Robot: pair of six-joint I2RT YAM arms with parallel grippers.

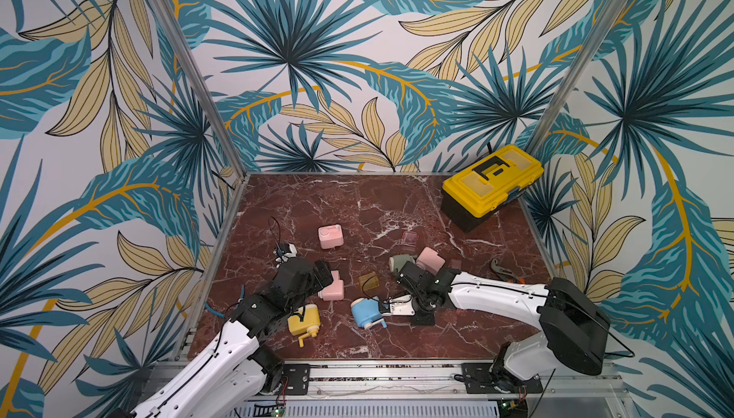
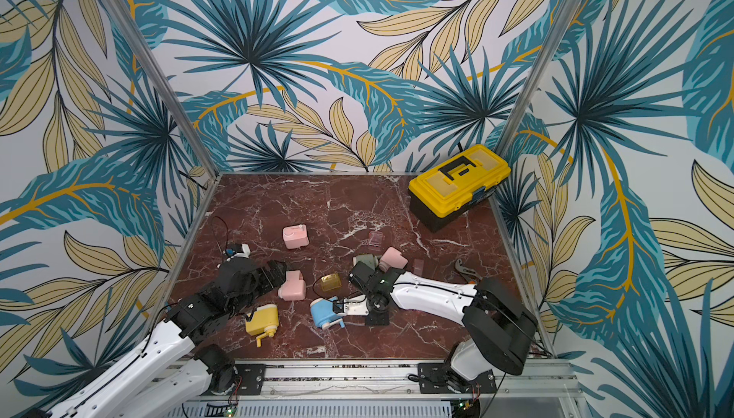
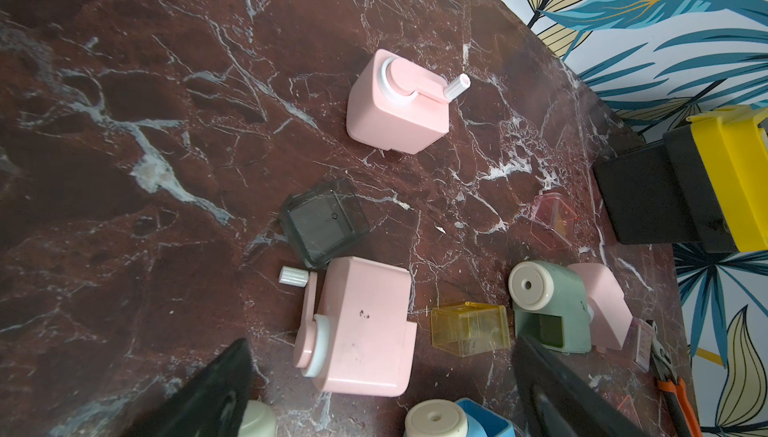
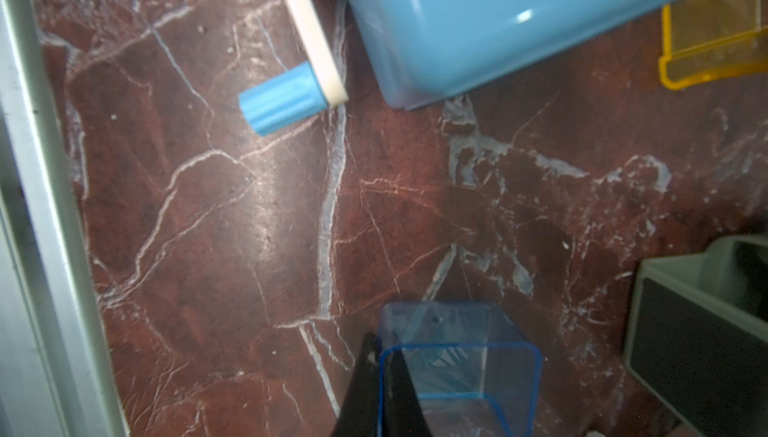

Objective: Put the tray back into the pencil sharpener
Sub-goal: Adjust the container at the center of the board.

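Observation:
The blue pencil sharpener (image 1: 364, 312) lies near the table's front middle, its body (image 4: 498, 19) and crank handle (image 4: 282, 98) showing in the right wrist view. My right gripper (image 4: 380, 349) is shut on one wall of the clear blue tray (image 4: 457, 356), held just above the marble and a short way from the sharpener. In both top views that gripper (image 1: 383, 308) (image 2: 339, 306) sits right beside the blue sharpener. My left gripper (image 3: 382, 341) stands wide open over a pink sharpener (image 3: 361, 327), holding nothing.
A yellow toolbox (image 1: 492, 185) stands at the back right. Around the middle lie more pink sharpeners (image 1: 330, 236) (image 1: 429, 259), a yellow one (image 1: 304, 318), a green one (image 3: 548, 306), a yellow tray (image 3: 469, 327), a grey tray (image 3: 324, 223) and pliers (image 1: 502, 271).

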